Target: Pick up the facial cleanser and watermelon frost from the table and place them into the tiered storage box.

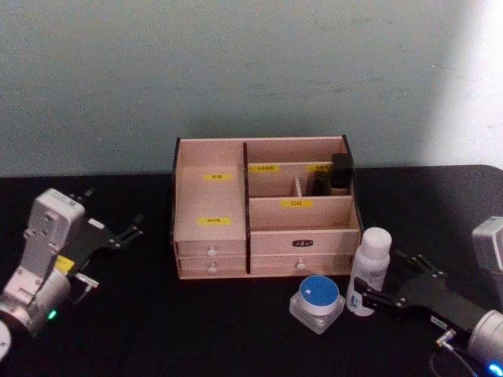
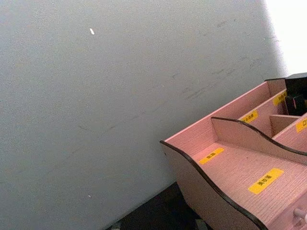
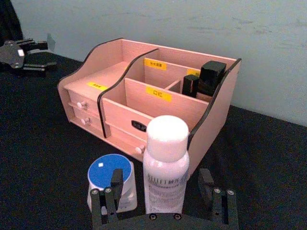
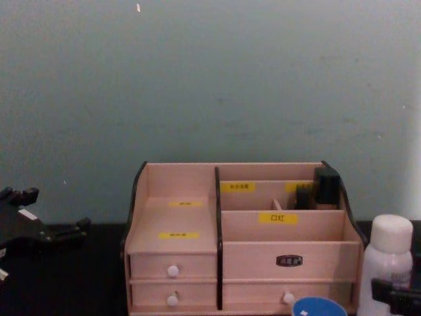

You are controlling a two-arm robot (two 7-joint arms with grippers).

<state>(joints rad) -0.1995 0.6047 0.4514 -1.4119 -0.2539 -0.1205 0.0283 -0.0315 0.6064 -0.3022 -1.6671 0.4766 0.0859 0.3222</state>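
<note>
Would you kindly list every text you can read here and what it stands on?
"口红": yellow label on the box's right front compartment wall.
Other yellow labels: too blurred to read.
Dark drawer plaque: unreadable.
Bottle print: unreadable.

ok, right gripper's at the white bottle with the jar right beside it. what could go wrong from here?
Tall bottle, open right gripper straddling it around mid-body: it may tip when lifted. The blue-lidded jar sits close by one finger, so advancing or closing may knock it. Left gripper is parked left of the box.
</note>
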